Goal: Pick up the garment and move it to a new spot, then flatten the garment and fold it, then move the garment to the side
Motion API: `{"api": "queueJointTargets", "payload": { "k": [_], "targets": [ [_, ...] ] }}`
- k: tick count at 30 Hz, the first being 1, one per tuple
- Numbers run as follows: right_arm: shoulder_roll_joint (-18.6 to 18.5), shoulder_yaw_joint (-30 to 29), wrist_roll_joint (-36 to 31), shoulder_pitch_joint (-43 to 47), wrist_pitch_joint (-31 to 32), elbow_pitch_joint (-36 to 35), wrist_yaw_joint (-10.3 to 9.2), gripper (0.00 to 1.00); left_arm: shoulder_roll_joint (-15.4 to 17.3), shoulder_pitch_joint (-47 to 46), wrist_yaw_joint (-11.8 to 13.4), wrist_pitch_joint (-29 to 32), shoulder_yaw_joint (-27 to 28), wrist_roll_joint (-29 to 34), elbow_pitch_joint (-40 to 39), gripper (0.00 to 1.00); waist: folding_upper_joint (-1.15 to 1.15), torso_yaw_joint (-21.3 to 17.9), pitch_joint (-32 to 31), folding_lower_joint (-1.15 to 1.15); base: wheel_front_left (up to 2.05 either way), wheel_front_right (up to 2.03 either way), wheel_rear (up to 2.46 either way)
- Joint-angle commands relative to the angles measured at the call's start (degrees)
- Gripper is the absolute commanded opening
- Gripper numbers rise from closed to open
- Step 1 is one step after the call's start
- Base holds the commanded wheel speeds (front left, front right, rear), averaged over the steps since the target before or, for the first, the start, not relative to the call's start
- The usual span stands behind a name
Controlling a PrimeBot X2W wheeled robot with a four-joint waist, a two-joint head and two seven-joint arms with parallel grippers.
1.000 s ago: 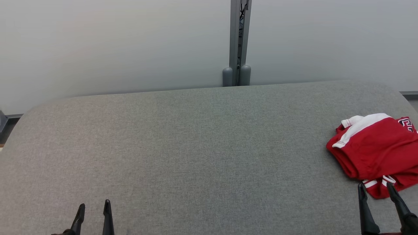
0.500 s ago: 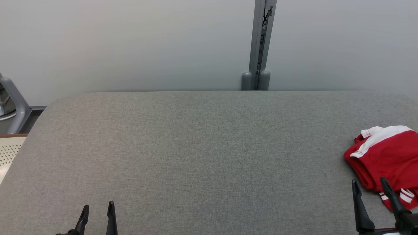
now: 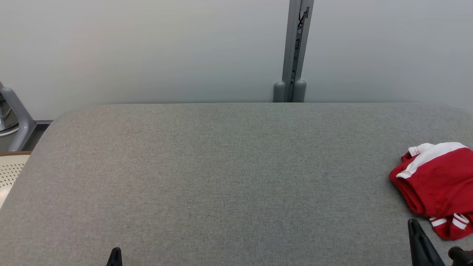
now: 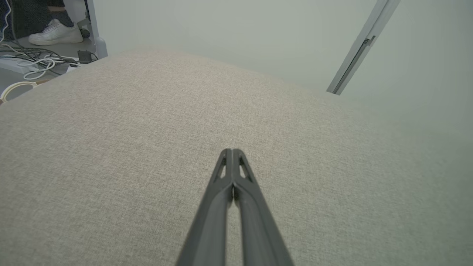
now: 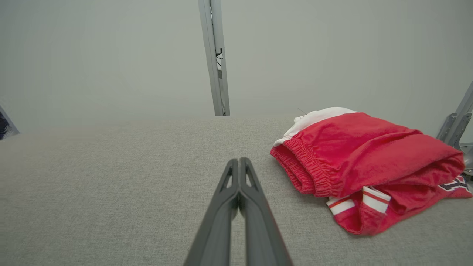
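Note:
The garment point(image 3: 438, 184), red shorts with white trim, lies folded at the right edge of the grey fabric table point(image 3: 221, 177). In the right wrist view the garment point(image 5: 366, 162) sits to the right of my right gripper point(image 5: 239, 160), whose fingers are pressed together with nothing between them. My right gripper point(image 3: 414, 222) shows at the lower right of the head view, just in front of the garment and apart from it. At the bottom left, my left gripper point(image 3: 116, 250) pokes up. It is shut and empty over bare fabric point(image 4: 232, 151).
A grey post point(image 3: 293, 51) stands behind the table against a pale wall. A perforated chair seat point(image 3: 9, 173) and a grey frame are off the left edge. Cables and a person's white shoe point(image 4: 55, 33) lie on the floor beyond the table's far left corner.
Both grippers have shut and drawn back toward the bottom of the head view. Between the earliest frame and half a second ago the camera itself shifted; the garment lies unmoved.

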Motion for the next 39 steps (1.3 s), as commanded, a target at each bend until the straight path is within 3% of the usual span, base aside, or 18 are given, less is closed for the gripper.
{"api": "queueJointTargets", "payload": {
  "k": [1,21,39],
  "targets": [
    [-0.5,-0.2,2.8,-1.7,0.6,-0.6,0.0,0.0,0.5,-1.9,-0.4,0.4,0.4,-2.4,-1.0,0.0,0.0,0.0,0.0,0.0,0.0,0.0,0.0],
    [-0.7,0.1,24.4,-5.1,5.3,0.1,0.0,0.0,0.8,-5.7,-1.7,5.1,1.3,-21.0,-2.2,0.0,0.0,-0.6,0.6,0.0,0.0,0.0,0.0],
    [-0.8,0.2,40.0,-7.8,8.9,1.0,0.0,0.0,0.9,-8.7,-2.6,8.8,2.2,-34.5,-2.9,0.0,0.0,-1.1,1.2,0.0,0.0,0.0,0.0]
  ]
}}
